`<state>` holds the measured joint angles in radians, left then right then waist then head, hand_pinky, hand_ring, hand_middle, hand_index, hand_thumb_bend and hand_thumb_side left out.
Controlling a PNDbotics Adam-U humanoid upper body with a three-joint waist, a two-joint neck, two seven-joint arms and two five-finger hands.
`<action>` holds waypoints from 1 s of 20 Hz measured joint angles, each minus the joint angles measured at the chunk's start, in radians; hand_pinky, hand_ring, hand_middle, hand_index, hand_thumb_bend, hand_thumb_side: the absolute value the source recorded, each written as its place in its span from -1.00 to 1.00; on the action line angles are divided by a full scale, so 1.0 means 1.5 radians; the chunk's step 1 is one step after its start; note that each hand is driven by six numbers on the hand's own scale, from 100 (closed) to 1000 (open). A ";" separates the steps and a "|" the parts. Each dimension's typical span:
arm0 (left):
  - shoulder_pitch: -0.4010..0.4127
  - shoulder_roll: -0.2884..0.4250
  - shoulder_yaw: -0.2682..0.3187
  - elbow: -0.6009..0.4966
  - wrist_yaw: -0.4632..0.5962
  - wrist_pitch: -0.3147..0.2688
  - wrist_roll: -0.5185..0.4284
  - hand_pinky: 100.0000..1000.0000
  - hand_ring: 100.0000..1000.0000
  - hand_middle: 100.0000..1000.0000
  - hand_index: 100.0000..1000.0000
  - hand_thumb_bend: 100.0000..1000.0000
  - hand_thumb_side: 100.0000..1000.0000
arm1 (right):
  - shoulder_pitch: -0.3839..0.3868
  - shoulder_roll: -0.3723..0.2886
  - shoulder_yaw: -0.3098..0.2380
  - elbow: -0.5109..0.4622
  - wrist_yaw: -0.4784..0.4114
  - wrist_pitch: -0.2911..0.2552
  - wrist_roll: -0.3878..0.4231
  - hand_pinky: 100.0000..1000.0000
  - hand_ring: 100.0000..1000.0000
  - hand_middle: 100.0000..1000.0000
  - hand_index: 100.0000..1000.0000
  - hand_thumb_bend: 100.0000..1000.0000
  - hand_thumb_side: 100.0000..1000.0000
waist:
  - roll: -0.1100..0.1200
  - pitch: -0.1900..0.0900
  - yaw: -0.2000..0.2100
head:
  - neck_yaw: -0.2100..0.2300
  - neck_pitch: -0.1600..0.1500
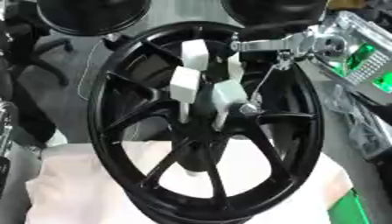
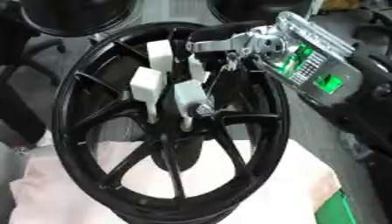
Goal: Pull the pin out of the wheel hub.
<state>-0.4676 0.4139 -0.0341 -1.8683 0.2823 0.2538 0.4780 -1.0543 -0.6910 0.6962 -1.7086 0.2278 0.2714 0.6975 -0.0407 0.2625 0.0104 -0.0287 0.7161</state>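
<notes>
A: So, where do we stand? Wheel (image 1: 297, 144) flat on the cloth (image 1: 76, 188), its open face turned up.

B: Agreed. Right hand (image 1: 186, 81) comes in from the far right, arm (image 1: 275, 43) crossing the upper rim. It sits over the hub (image 1: 201, 114), at the middle of the spokes.

A: And the pin?

B: We log one small silvery bit (image 1: 249, 108) just right of the hub's centre, touching or just beside the hand's near-right edge. We take that for the hand's own fingertip; the pin is one of the white block-headed pegs.

A: Is the hand clamped on it?

B: We cannot tell. The hand covers the spot, and its state does not show from either eye.

A: Which way does the pin run?

B: Our judgement: along the wheel's axle line, so its long axis points out of the face, mainly up. The pull would then go up, away from the hub, not sideways along the spokes.

A: Which hand is nearer?

B: The right one, already at the hub. Only a bit of the left shows, at the left edge of the left eye's view.

A: Risk?

B: The wheel only lies on cloth. A pull off the axis could tip it.
</notes>
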 measured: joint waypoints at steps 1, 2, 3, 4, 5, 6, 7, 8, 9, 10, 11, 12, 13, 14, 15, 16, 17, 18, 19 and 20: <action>0.000 0.000 0.000 0.000 0.000 0.000 0.000 0.41 0.59 0.60 0.32 -0.17 0.06 | 0.000 0.000 0.000 0.000 0.000 0.000 -0.001 -1.00 -1.00 0.02 0.27 -0.31 -0.94 | 0.000 0.000 0.001 | 0.000 0.000; 0.000 0.000 0.000 0.000 0.000 0.000 0.000 0.41 0.59 0.60 0.32 -0.17 0.06 | 0.001 0.000 0.000 0.000 0.000 0.001 -0.001 -1.00 -1.00 0.02 0.27 -0.30 -0.96 | 0.000 0.000 0.002 | 0.000 0.000; 0.000 0.000 0.000 0.000 0.000 0.000 0.000 0.41 0.59 0.60 0.33 -0.17 0.06 | 0.002 0.000 0.000 0.000 0.000 0.000 -0.002 -1.00 -1.00 0.02 0.27 -0.29 -0.98 | 0.000 0.000 0.002 | 0.000 0.000; -0.001 0.000 0.000 0.000 0.000 0.000 0.000 0.41 0.59 0.60 0.33 -0.17 0.06 | 0.002 0.000 0.000 0.000 0.001 -0.001 -0.003 -1.00 -1.00 0.02 0.27 -0.29 -0.98 | 0.000 0.000 0.002 | 0.000 0.000; -0.002 0.000 0.000 0.000 0.000 0.000 -0.001 0.41 0.59 0.60 0.33 -0.17 0.06 | 0.002 0.000 0.000 0.001 0.003 -0.002 -0.004 -1.00 -1.00 0.02 0.27 -0.28 -0.98 | 0.000 0.000 0.002 | -0.001 0.000; -0.003 0.000 0.000 0.000 0.000 0.000 -0.001 0.41 0.59 0.60 0.33 -0.17 0.06 | 0.003 0.000 0.000 0.002 0.005 -0.003 -0.005 -1.00 -1.00 0.02 0.27 -0.28 -0.98 | 0.000 0.000 0.003 | -0.001 0.000; -0.004 0.000 -0.001 0.000 0.000 0.000 -0.001 0.41 0.59 0.60 0.33 -0.17 0.06 | 0.004 0.000 0.000 0.003 0.008 -0.005 -0.007 -1.00 -1.00 0.02 0.27 -0.28 -0.99 | 0.000 0.000 0.003 | -0.001 0.000; -0.004 0.000 -0.002 0.000 0.000 0.000 -0.002 0.41 0.59 0.60 0.33 -0.17 0.06 | 0.005 0.000 0.000 0.005 0.010 -0.007 -0.007 -1.00 -1.00 0.02 0.27 -0.28 -0.98 | 0.000 0.000 0.003 | -0.002 0.000; -0.005 0.000 -0.003 0.000 0.000 0.000 -0.003 0.41 0.59 0.60 0.33 -0.17 0.06 | 0.005 0.000 0.000 0.007 0.012 -0.009 -0.008 -1.00 -1.00 0.02 0.27 -0.29 -0.98 | -0.001 0.000 0.003 | -0.002 0.000; -0.005 0.000 -0.004 0.000 0.000 0.000 -0.003 0.41 0.59 0.60 0.33 -0.17 0.06 | 0.005 0.001 0.000 0.009 0.015 -0.010 -0.009 -1.00 -1.00 0.02 0.27 -0.29 -0.98 | -0.001 0.000 0.003 | -0.002 0.000; -0.005 0.000 -0.004 0.000 0.000 0.000 -0.004 0.41 0.59 0.60 0.33 -0.17 0.06 | 0.005 0.001 0.000 0.011 0.016 -0.011 -0.009 -1.00 -1.00 0.02 0.26 -0.30 -0.99 | -0.001 0.000 0.003 | -0.002 0.000; -0.005 0.000 -0.004 0.000 0.000 -0.001 -0.004 0.41 0.59 0.60 0.33 -0.17 0.06 | 0.005 0.001 0.000 0.013 0.016 -0.013 -0.009 -1.00 -1.00 0.01 0.26 -0.30 -1.00 | -0.001 0.000 0.003 | -0.002 0.000; -0.005 0.000 -0.004 0.000 0.000 -0.001 -0.004 0.41 0.59 0.60 0.33 -0.17 0.06 | 0.005 0.002 0.000 0.015 0.016 -0.013 -0.010 -1.00 -1.00 0.00 0.25 -0.31 -1.00 | -0.001 0.000 0.004 | -0.002 0.000; -0.005 0.000 -0.004 0.000 0.000 0.000 -0.005 0.41 0.59 0.60 0.32 -0.17 0.06 | 0.006 0.002 0.000 0.015 0.016 -0.014 -0.011 -1.00 -1.00 -0.03 0.23 -0.32 -1.00 | -0.001 0.000 0.004 | -0.002 0.000; -0.005 0.000 -0.004 0.000 0.000 0.000 -0.005 0.41 0.59 0.60 0.33 -0.17 0.06 | 0.006 0.004 0.000 0.017 0.016 -0.014 -0.012 -1.00 -1.00 -0.07 0.20 -0.35 -1.00 | -0.001 0.000 0.004 | -0.002 0.000; -0.005 0.000 -0.004 0.000 0.000 0.000 -0.005 0.41 0.59 0.60 0.33 -0.17 0.06 | 0.006 0.005 0.000 0.018 0.016 -0.014 -0.013 -1.00 -1.00 -0.08 0.20 -0.36 -1.00 | -0.001 0.000 0.004 | -0.002 0.000; -0.005 0.000 -0.004 0.000 0.000 0.000 -0.005 0.41 0.59 0.60 0.33 -0.17 0.07 | 0.006 0.006 0.000 0.019 0.015 -0.014 -0.016 -1.00 -1.00 -0.12 0.18 -0.38 -1.00 | -0.001 0.000 0.004 | -0.002 0.000; -0.005 0.000 -0.004 0.000 0.000 0.000 -0.006 0.41 0.60 0.60 0.33 -0.17 0.07 | 0.006 0.006 0.000 0.019 0.015 -0.013 -0.018 -1.00 -1.00 -0.15 0.17 -0.38 -1.00 | -0.001 0.000 0.004 | -0.002 0.000; -0.005 0.000 -0.004 0.000 0.000 0.001 -0.006 0.41 0.60 0.60 0.33 -0.17 0.07 | 0.007 0.006 0.000 0.019 0.013 -0.012 -0.020 -1.00 -1.00 -0.19 0.15 -0.38 -1.00 | -0.001 0.000 0.004 | -0.002 0.000; -0.005 0.000 -0.004 0.000 0.000 0.001 -0.006 0.41 0.60 0.60 0.33 -0.17 0.07 | 0.008 0.006 0.000 0.019 0.011 -0.011 -0.023 -1.00 -1.00 -0.20 0.14 -0.38 -1.00 | -0.001 0.000 0.004 | -0.002 0.000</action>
<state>-0.4749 0.4135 -0.0399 -1.8683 0.2823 0.2549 0.4689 -1.0430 -0.6818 0.6964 -1.6796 0.2440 0.2552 0.6631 -0.0423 0.2626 0.0156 -0.0322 0.7161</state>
